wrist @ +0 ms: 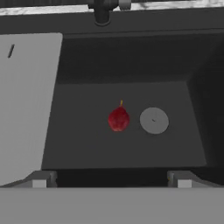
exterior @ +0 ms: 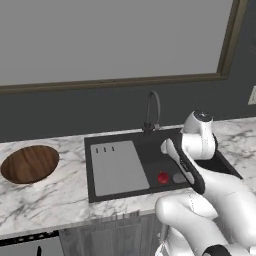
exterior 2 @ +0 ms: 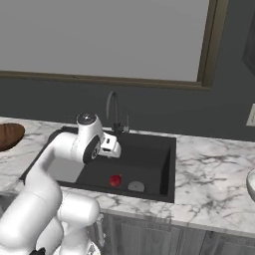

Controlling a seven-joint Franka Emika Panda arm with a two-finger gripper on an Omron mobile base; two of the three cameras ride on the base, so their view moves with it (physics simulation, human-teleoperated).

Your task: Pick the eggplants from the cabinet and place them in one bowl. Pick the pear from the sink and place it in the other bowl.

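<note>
The small red rounded pear (wrist: 118, 119) lay on the floor of the dark black rectangular sink (wrist: 131, 61), just beside the grey round drain (wrist: 154, 120) and apart from it. The end effector (wrist: 111, 180) hung above the basin, looking down at the fruit; its fingertips (wrist: 40, 180) stood wide apart with nothing between them. The grey smooth drainboard (exterior: 117, 167) occupied the basin's left part, and the dark arched faucet (exterior: 152, 110) rose behind the basin. The shallow dark brown wood-grain bowl (exterior: 30, 163) rested on the white marbled tabletop (exterior: 45, 200), well left of the sink. A pale rounded rim (exterior 2: 251, 183), possibly a second bowl, showed at the tabletop's far right edge.
</note>
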